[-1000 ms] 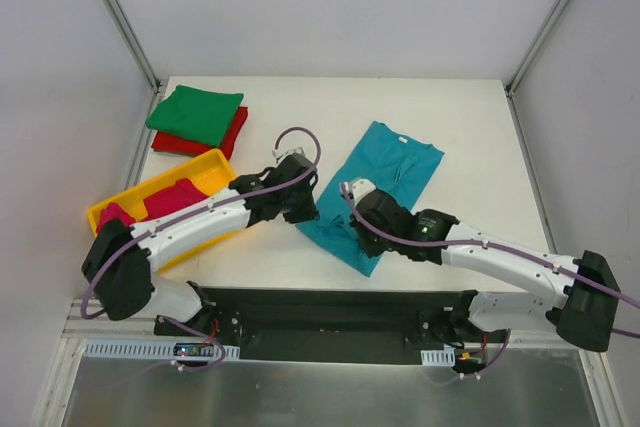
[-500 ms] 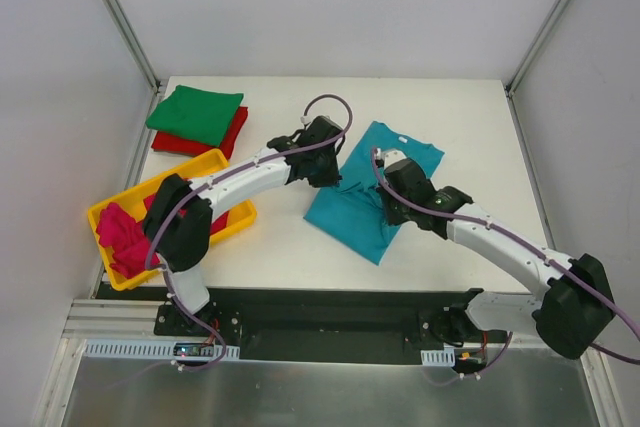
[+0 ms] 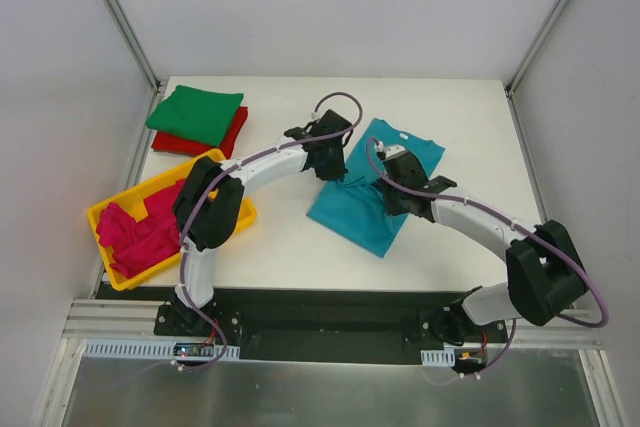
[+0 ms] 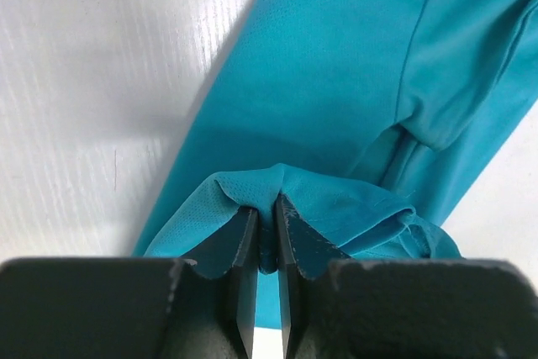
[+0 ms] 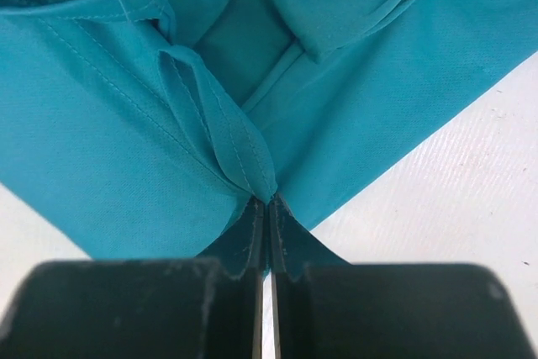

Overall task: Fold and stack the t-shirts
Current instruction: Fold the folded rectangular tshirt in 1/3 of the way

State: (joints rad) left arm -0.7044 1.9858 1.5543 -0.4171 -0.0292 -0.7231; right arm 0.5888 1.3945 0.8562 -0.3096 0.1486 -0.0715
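Note:
The teal-blue t-shirt [image 3: 365, 212] lies partly folded in the middle of the table. My left gripper [image 3: 330, 162] is shut on a pinch of its cloth at the left side, seen in the left wrist view [image 4: 266, 208]. My right gripper [image 3: 392, 175] is shut on a hem fold of the same shirt [image 5: 244, 157], its tips [image 5: 267, 201] holding the cloth above the table. A folded green t-shirt [image 3: 195, 112] lies on a folded red t-shirt [image 3: 232, 135] at the back left. Magenta-pink t-shirts [image 3: 150, 227] lie crumpled in the tray.
A yellow plastic tray [image 3: 235, 219] stands at the left front of the white table [image 3: 470, 117]. Metal frame posts [image 3: 118, 17] rise at both back corners. Purple cables loop above both wrists.
Both grippers have carried the near edge of the teal-blue shirt away from me, toward its collar, folding it shorter. Both arms are stretched further out over the table.

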